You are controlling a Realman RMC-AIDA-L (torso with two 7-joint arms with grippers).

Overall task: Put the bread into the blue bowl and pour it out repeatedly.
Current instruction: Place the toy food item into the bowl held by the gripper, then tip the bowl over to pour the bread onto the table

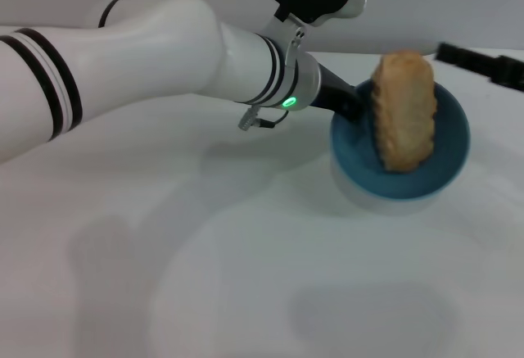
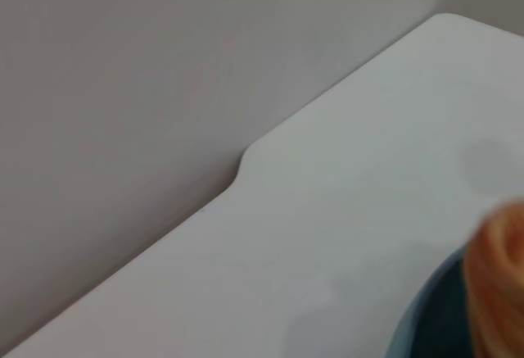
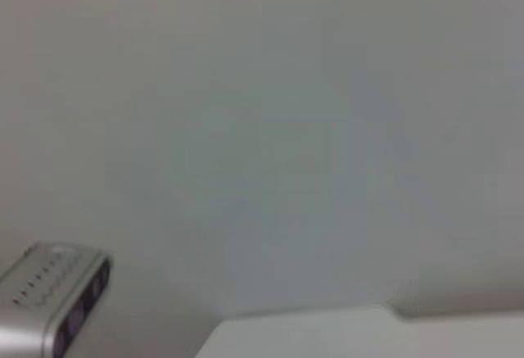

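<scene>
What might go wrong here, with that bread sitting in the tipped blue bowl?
The bread stands nearly on end in the tilted blue bowl, its top poking above the rim, so it may slide out early, perhaps too near the table's far edge. The left hand seems to hold only the bowl's rim, so the glossy bowl might slip. The right hand is just in view at the right edge.

Glossy light-blue round bowl (image 1: pixel 452 161), darker blue inside; plain golden-tan oblong toy loaf (image 1: pixel 404 112); white counter (image 1: pixel 246 276); white left arm (image 1: pixel 147 47), black bands, green light.
</scene>
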